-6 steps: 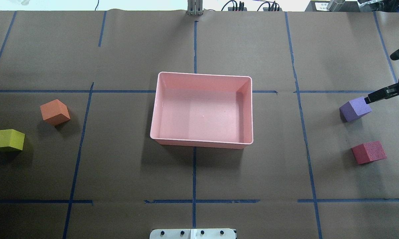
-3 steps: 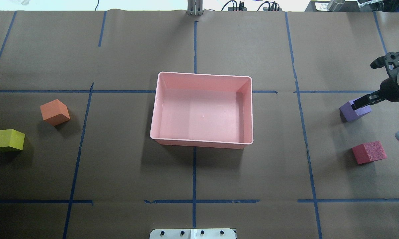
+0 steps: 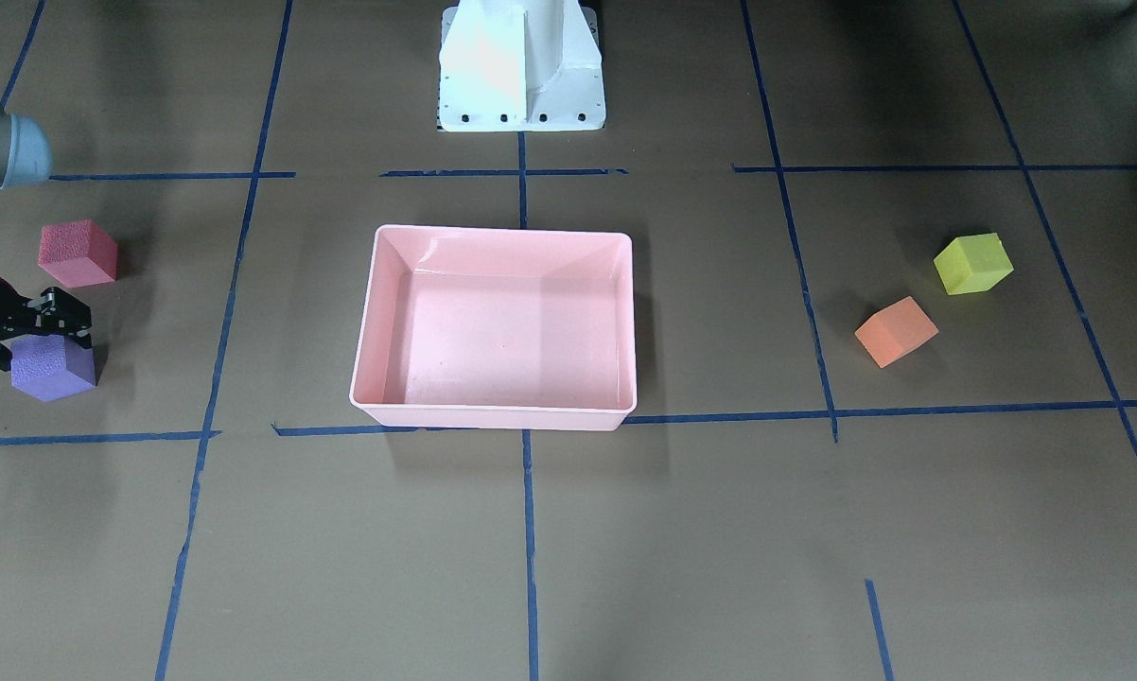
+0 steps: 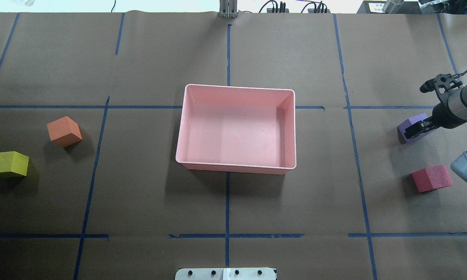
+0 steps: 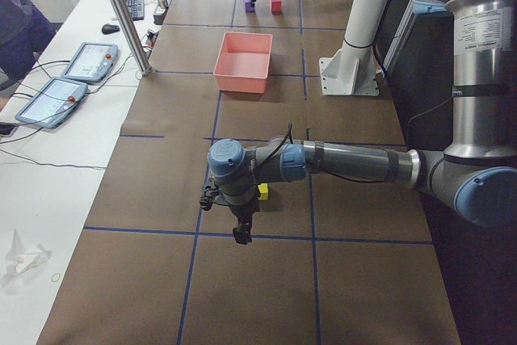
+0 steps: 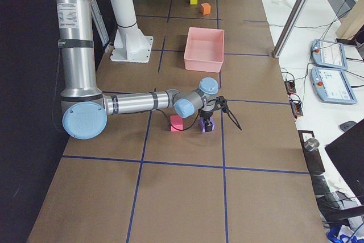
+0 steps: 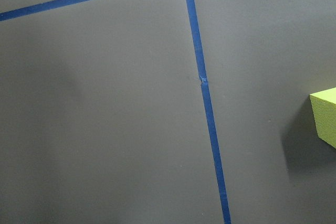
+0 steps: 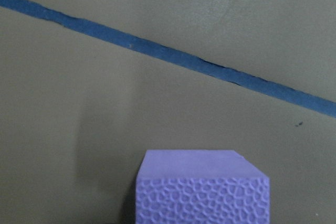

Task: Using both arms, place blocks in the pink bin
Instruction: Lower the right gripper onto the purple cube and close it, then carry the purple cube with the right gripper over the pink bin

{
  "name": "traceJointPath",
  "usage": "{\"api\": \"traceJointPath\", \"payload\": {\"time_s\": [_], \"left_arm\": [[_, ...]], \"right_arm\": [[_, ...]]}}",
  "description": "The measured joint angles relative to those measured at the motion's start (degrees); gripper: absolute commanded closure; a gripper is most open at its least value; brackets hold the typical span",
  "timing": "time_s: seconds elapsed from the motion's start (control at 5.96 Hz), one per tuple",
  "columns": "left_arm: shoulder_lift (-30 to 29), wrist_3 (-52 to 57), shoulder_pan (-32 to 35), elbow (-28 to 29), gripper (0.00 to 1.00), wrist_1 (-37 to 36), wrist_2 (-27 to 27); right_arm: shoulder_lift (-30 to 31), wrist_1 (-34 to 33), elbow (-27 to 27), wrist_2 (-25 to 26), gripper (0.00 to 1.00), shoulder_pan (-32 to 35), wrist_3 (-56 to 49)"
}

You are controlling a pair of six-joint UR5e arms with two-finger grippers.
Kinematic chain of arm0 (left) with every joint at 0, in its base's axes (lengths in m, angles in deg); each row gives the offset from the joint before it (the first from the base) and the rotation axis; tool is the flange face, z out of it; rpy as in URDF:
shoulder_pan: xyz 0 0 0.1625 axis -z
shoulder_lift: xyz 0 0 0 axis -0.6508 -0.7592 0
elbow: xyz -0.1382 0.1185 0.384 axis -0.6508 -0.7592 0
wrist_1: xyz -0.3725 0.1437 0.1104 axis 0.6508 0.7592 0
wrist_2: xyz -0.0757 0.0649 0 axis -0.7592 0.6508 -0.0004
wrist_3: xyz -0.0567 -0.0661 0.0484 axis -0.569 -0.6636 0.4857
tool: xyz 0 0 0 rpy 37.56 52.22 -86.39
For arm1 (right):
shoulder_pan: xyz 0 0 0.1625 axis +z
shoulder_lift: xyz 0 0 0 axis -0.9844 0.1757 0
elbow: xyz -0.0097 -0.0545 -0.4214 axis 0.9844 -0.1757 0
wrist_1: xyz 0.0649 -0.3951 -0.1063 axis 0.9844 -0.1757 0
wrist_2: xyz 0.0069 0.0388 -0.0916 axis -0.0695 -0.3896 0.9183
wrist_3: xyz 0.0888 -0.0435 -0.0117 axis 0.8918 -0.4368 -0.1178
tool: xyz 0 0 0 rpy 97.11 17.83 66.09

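The pink bin [image 4: 237, 87] stands empty at the table's middle, also in the front view [image 3: 502, 230]. The purple block [image 4: 404, 127] lies far right, the red block [image 4: 431, 178] nearer me. My right gripper [image 4: 416, 130] hangs open right over the purple block [image 3: 53, 369], fingers [image 3: 69, 317] at its top; the right wrist view shows that block [image 8: 202, 187] close below. The orange block [image 4: 64, 131] and the yellow-green block [image 4: 9, 164] lie far left. My left gripper [image 5: 241, 233] shows only in the left side view, next to the yellow-green block [image 7: 325, 116]; I cannot tell its state.
The white pedestal base [image 3: 521, 66] stands behind the bin on my side. Blue tape lines [image 4: 227, 202] grid the brown table cover. A metal post [image 5: 121, 14] stands at the far table edge; tablets lie beyond it.
My right gripper has moved down to the purple block's top, and its elbow has come into view. The blocks and the bin have not moved.
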Motion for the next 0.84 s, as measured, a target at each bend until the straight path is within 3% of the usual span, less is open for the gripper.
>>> {"api": "traceJointPath", "payload": {"time_s": [0.17,0.34,0.84], "left_arm": [[0.0,0.0,0.0,0.0,0.00,0.0,0.0],[0.0,0.0,0.0,0.0,0.00,0.0,0.0],[0.0,0.0,0.0,0.0,0.00,0.0,0.0]], "right_arm": [[-0.9,0.0,-0.6,0.0,0.55,-0.6,-0.1],[-1.7,-0.2,-0.9,-0.1,0.71,-0.8,-0.2],[-7.8,-2.8,0.2,-0.9,0.71,-0.3,4.5]]}}
